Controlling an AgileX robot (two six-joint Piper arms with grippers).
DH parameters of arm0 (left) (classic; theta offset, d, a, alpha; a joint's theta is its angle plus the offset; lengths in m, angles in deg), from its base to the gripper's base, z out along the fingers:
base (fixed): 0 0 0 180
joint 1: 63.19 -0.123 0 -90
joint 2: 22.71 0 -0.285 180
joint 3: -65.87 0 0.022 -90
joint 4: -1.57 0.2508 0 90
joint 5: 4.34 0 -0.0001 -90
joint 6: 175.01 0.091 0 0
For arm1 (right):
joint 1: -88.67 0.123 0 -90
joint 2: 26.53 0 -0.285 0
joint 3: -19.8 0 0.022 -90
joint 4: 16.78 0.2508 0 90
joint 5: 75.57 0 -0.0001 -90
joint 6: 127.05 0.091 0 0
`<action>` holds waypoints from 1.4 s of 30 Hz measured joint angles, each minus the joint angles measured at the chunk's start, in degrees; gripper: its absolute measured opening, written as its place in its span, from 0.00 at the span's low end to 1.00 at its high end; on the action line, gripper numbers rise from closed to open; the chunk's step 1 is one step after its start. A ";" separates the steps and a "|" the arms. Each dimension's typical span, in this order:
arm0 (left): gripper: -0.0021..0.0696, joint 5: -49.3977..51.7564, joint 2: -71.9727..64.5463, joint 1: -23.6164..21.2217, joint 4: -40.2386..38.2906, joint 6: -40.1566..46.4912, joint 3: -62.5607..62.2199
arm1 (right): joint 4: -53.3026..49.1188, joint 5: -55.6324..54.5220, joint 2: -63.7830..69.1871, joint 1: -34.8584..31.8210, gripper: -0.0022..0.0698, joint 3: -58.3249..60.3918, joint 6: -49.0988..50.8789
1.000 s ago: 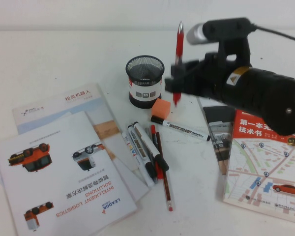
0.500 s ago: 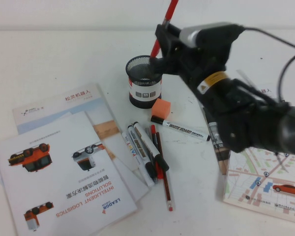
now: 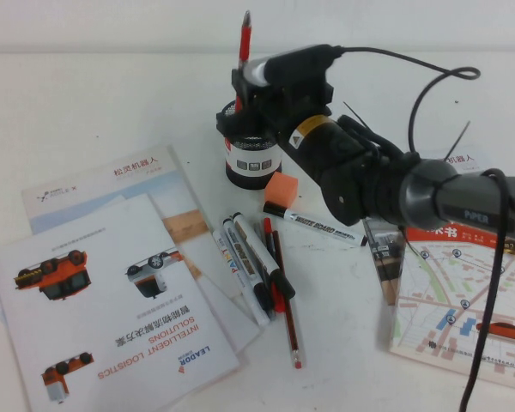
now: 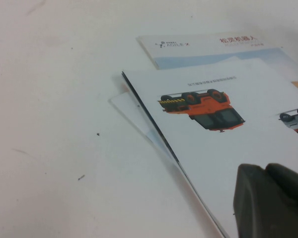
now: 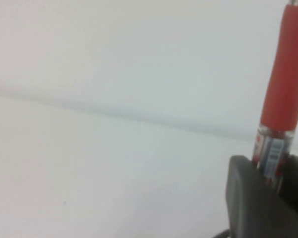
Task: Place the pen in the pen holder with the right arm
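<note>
Right gripper [image 3: 243,81] clamped on pen [image 3: 244,39], upright, directly above holder [image 3: 251,154]. Left gripper [image 4: 270,201] short of brochure [image 4: 223,148], well left of holder; finger state unclear.

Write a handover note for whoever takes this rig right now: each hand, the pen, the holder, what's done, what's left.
Right hand: shut on the pen, held upright directly over the pen holder.
Left hand: parked low, short of the brochures, away from the work; grip state unclear.
Done: pen picked up and carried above the holder.
Left: lower the pen into the mesh cup, release, withdraw the right arm.
</note>
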 joint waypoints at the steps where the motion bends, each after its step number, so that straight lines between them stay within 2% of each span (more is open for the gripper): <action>1: 0.03 0.00 0.00 0.00 0.00 0.00 0.00 | 0.00 1.19 0.27 0.00 0.16 -0.73 -0.84; 3: 0.03 0.00 0.00 0.00 0.00 0.00 0.00 | -0.05 2.80 0.74 0.00 0.23 -1.59 -2.01; 7: 0.03 0.00 0.00 0.00 0.00 0.00 0.00 | 0.26 3.57 1.02 0.00 0.46 -2.14 -2.46; 10: 0.03 0.00 0.00 0.00 0.00 0.00 0.00 | 2.57 4.08 0.90 0.00 0.53 -2.14 -2.68; 12: 0.03 0.00 0.00 0.00 0.00 0.00 0.00 | 5.31 5.76 -0.24 0.00 0.48 -2.14 -2.68; 13: 0.03 0.00 0.00 0.00 0.00 0.00 0.00 | 6.90 7.47 -1.33 0.00 0.41 -2.14 -2.68; 15: 0.03 0.00 0.00 0.00 0.00 0.00 0.00 | 9.25 12.45 -4.63 0.00 0.20 -2.14 -2.68; 17: 0.03 0.00 0.00 0.00 0.00 0.00 0.00 | 9.67 17.01 -8.43 0.00 0.10 -1.98 -2.91; 19: 0.03 0.00 0.00 0.00 0.00 0.00 0.00 | 8.61 19.19 -13.19 0.00 0.04 -0.22 -3.38; 26: 0.03 0.00 0.00 0.00 0.00 0.00 0.00 | 5.53 10.17 -30.79 1.27 0.01 19.43 -3.38; 33: 0.03 0.00 0.00 0.00 0.00 0.00 0.00 | 3.68 9.21 -47.27 1.76 0.00 37.15 -3.05; 42: 0.03 0.00 0.00 0.00 0.00 0.00 0.00 | 2.96 10.32 -62.77 1.76 0.00 48.65 2.29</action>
